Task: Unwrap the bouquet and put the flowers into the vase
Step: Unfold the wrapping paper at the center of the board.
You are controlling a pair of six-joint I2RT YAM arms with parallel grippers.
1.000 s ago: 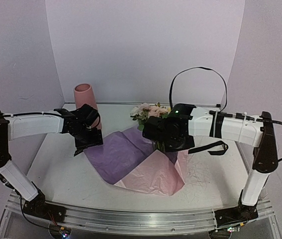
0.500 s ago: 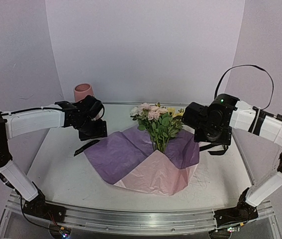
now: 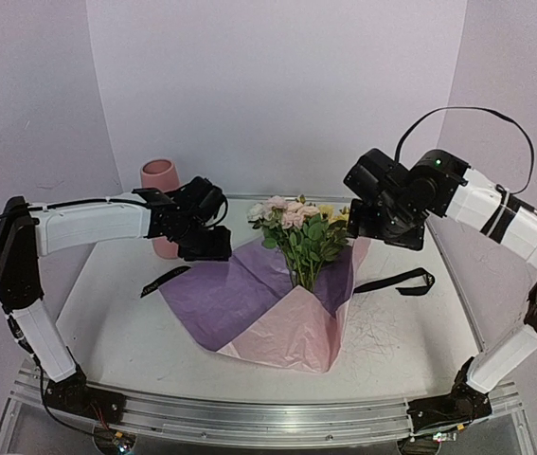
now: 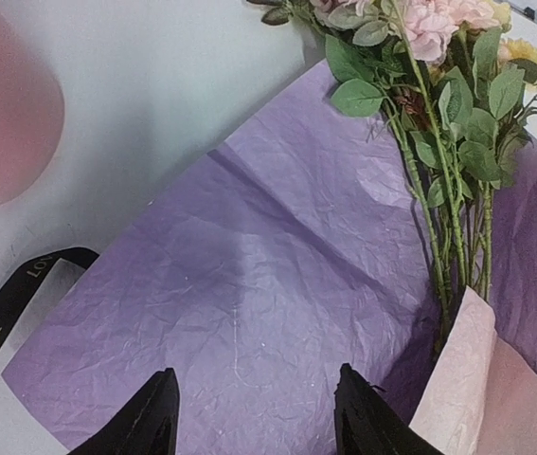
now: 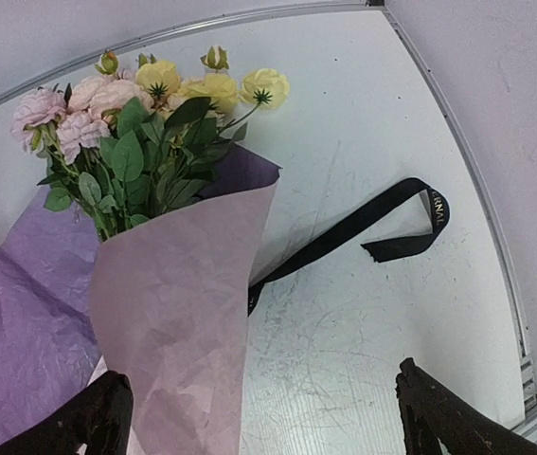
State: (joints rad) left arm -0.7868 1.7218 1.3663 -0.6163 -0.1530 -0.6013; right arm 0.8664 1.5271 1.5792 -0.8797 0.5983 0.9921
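The bouquet lies partly wrapped mid-table. Its flowers [image 3: 298, 227], pink, cream and yellow on green stems, rest on the spread pink-lilac paper [image 3: 249, 303]. The pink vase [image 3: 159, 180] stands at the back left, behind my left arm. My left gripper [image 3: 216, 248] hovers open over the purple sheet [image 4: 249, 265], left of the stems [image 4: 448, 237], nothing between its fingers [image 4: 255, 374]. My right gripper [image 3: 367, 226] hangs open above the bouquet's right side. In its wrist view the gripper [image 5: 260, 374] is over the raised pink flap [image 5: 173, 303] and bare table.
One length of black ribbon [image 3: 396, 282] lies on the table right of the paper, and another piece [image 3: 164, 280] lies at the paper's left edge. Side walls close in the table. A black cable [image 3: 467, 118] loops above the right arm.
My right gripper let go at the bouquet, opened wide and swung up and to the right. The flowers came into plain view. My left gripper moved right, over the purple sheet, its jaws narrowing somewhat.
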